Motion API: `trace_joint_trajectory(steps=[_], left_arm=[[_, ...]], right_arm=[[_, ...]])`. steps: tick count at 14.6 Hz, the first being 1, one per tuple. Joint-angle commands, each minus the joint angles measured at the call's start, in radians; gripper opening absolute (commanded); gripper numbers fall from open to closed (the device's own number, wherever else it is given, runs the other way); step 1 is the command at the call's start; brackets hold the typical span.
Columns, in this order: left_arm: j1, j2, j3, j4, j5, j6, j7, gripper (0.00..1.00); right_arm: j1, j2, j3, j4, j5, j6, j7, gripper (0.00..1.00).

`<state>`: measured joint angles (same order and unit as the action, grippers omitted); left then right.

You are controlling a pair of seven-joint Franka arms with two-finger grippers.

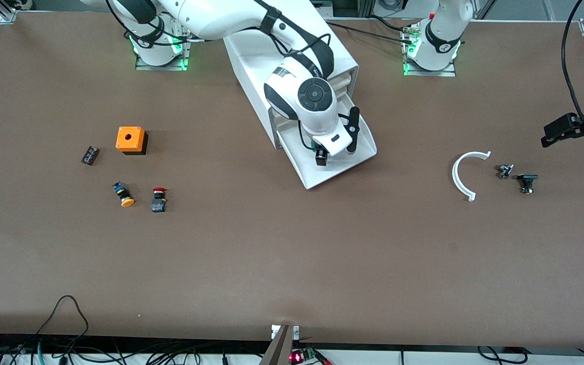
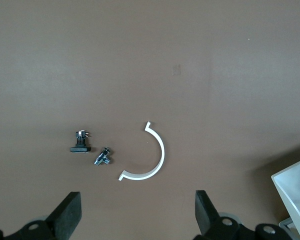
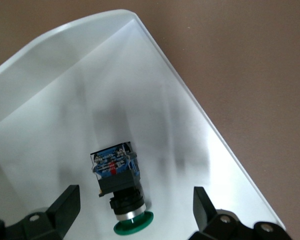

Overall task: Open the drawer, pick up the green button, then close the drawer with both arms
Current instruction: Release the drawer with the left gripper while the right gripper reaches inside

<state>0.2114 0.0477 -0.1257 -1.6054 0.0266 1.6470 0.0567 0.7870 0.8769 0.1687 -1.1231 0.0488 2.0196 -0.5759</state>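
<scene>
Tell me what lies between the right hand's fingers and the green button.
Only bare white drawer floor, per the right wrist view: right hand open around the green button, untouched.

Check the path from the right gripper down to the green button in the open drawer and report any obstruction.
Nothing visible stands in the way. The right gripper hangs open over the pulled-out drawer, and the button lies alone on the tray floor between its fingers. The left gripper waits over the table.
</scene>
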Motion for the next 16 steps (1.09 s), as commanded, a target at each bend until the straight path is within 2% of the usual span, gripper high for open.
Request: trace_joint_trajectory(steps=[1, 9, 10, 11, 14, 16], left_arm=[[-0.003, -0.008, 0.000, 0.001, 0.026, -0.015, -0.012, 1.00], [-0.003, -0.006, 0.000, 0.001, 0.024, -0.015, -0.012, 1.00], [-0.003, -0.006, 0.000, 0.001, 0.024, -0.015, -0.012, 1.00], [-0.003, -0.006, 0.000, 0.001, 0.024, -0.015, -0.012, 1.00], [-0.003, -0.006, 0.000, 0.002, 0.024, -0.015, -0.012, 1.00], [-0.003, -0.005, 0.000, 0.002, 0.024, -0.015, -0.011, 1.00]], right_arm=[[0.015, 0.027, -0.011, 0.037, -0.012, -0.005, -0.015, 1.00], [0.037, 0.044, -0.020, 0.036, -0.032, -0.012, -0.047, 1.00], [0.037, 0.045, -0.020, 0.036, -0.032, -0.012, -0.048, 0.95], [0.038, 0.047, -0.020, 0.036, -0.049, -0.010, -0.053, 0.86], [0.050, 0.048, -0.020, 0.036, -0.069, -0.010, -0.044, 0.84], [0.052, 0.056, -0.020, 0.036, -0.073, -0.010, -0.048, 0.73]])
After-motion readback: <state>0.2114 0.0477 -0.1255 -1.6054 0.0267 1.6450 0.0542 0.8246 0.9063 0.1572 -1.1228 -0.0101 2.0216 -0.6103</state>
